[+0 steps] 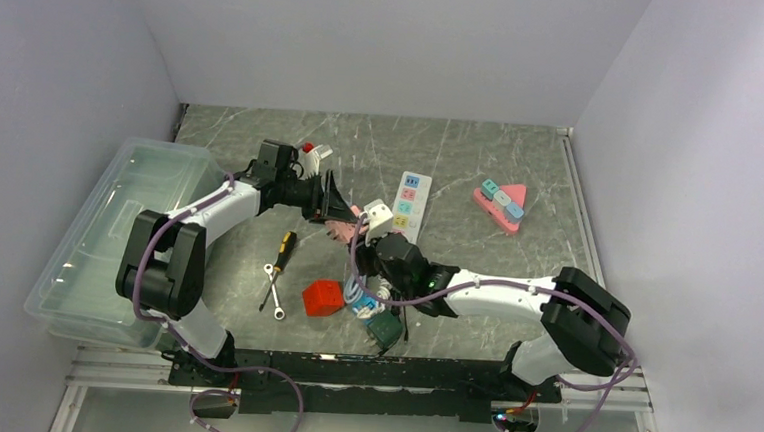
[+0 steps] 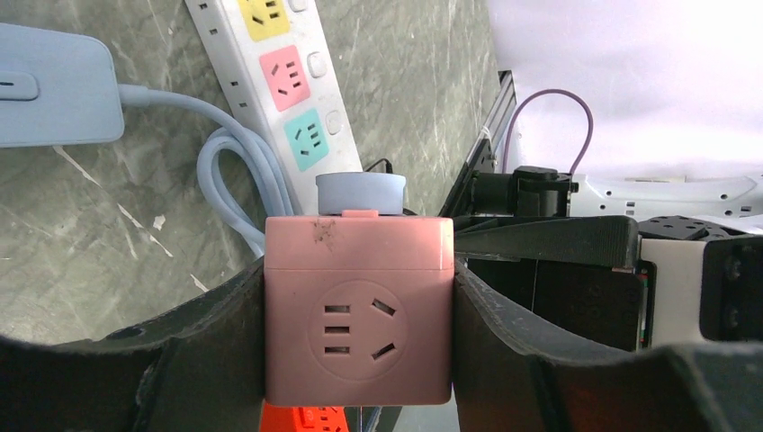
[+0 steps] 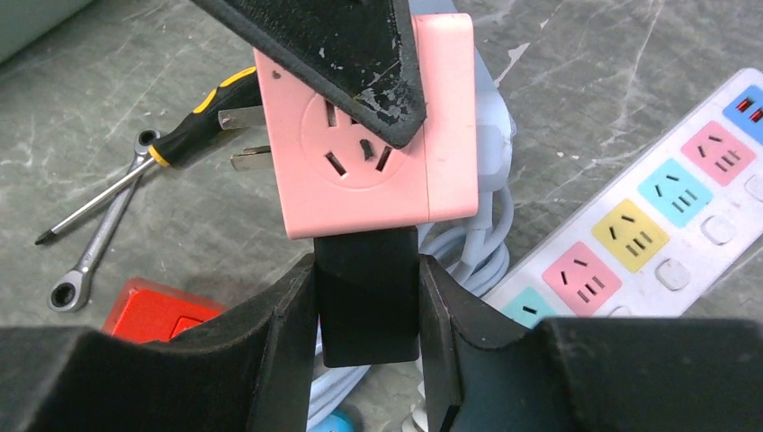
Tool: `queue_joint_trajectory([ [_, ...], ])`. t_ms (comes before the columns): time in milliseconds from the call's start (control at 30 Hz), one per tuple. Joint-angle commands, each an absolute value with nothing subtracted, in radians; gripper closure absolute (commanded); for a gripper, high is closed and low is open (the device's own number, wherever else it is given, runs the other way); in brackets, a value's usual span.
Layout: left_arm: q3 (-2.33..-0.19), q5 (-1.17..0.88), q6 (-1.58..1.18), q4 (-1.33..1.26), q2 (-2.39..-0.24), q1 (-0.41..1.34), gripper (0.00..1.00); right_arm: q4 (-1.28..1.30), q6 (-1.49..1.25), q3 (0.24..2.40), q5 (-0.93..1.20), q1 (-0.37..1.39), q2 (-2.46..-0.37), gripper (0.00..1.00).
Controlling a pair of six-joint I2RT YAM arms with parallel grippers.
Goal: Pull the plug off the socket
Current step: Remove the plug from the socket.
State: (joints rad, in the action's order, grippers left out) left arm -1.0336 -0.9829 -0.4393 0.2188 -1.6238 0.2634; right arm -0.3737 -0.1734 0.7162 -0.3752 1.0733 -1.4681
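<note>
The socket is a pink cube (image 2: pixel 358 315) held above the table, and my left gripper (image 2: pixel 358 360) is shut on its two sides. In the right wrist view the same pink socket (image 3: pixel 360 153) shows two bare metal prongs on its left, with a left finger (image 3: pixel 342 54) across its face. The plug is a black block (image 3: pixel 367 288) seated against the cube's lower face, with no pins showing. My right gripper (image 3: pixel 367 315) is shut on that plug. From above, both grippers meet mid-table, left (image 1: pixel 343 214) and right (image 1: pixel 381 244). A pale blue cable end (image 2: pixel 360 191) sits on the cube's far face.
A white power strip (image 1: pixel 411 203) with coloured outlets lies just behind the grippers. A screwdriver (image 1: pixel 284 245), a wrench (image 1: pixel 273 290) and a red cube (image 1: pixel 322 298) lie to the front left. A clear plastic bin (image 1: pixel 106 239) stands at the left edge. A pink toy block (image 1: pixel 500 203) lies at the back right.
</note>
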Motion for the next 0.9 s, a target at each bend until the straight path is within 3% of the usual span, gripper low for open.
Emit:
queue_joint_trajectory([
  [0, -1.043, -0.854, -0.408, 0.158, -1.594, 0.229, 1.00, -0.326, -0.283, 0.769, -0.482, 1.012, -1.451, 1.00],
  [600, -1.052, -0.865, -0.397, 0.171, -1.588, 0.206, 1.00, -0.561, 0.131, 0.617, -0.119, 1.105, -1.328, 1.00],
  [867, -1.044, -0.860, -0.404, 0.158, -1.583, 0.204, 1.00, -0.455, 0.009, 0.670, -0.319, 1.108, -1.361, 1.00],
])
